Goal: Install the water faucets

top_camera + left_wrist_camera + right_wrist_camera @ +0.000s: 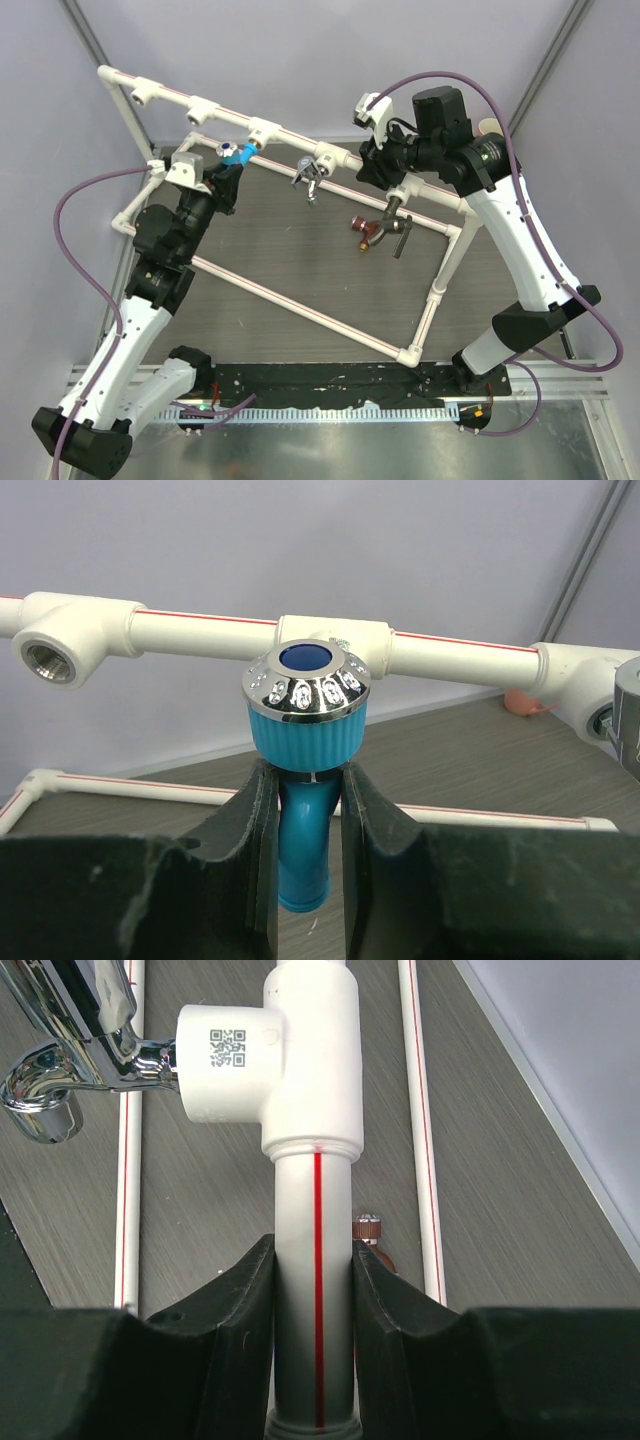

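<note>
1. the left gripper (pixel 305 780) pinches the blue faucet (pixel 305 710) by its spout, right in front of the middle tee socket (pixel 335 640).
2. the right gripper (pixel 313 1260) is pressed onto the white pipe (pixel 313 1190), probably to steady it.
3. risk: if the faucet meets the socket tilted, the thread may jam. the smooth spout may also slip.

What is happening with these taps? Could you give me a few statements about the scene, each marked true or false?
1. The silver faucet is joined to a white tee. True.
2. The right pincer holds the silver faucet. False: it clamps the white pipe.
3. The left pincer is shut on the blue faucet. True.
4. The copper faucet is mounted on the pipe. False: it lies on the table.
</note>
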